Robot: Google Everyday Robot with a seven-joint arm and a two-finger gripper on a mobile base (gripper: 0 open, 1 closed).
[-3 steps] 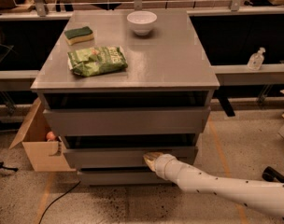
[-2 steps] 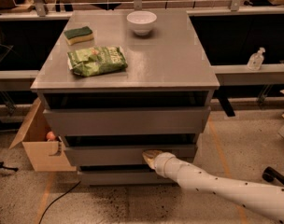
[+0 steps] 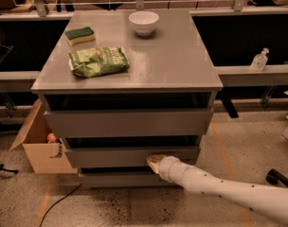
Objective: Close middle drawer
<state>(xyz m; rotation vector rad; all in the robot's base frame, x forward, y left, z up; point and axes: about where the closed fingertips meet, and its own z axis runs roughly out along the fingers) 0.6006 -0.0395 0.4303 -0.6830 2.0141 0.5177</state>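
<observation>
One camera view: your gripper [image 3: 152,162] is resting against the middle drawer [image 3: 111,157], right of centre on its front. That drawer is sitting second of three under the desk [image 3: 177,65], with a dark gap showing above it. You cannot tell the gripper's opening.

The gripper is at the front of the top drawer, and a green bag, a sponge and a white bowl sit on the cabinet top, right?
No: the camera view shows the gripper at the front of the middle drawer, not the top drawer. The green bag, sponge and white bowl do sit on the cabinet top.
</observation>
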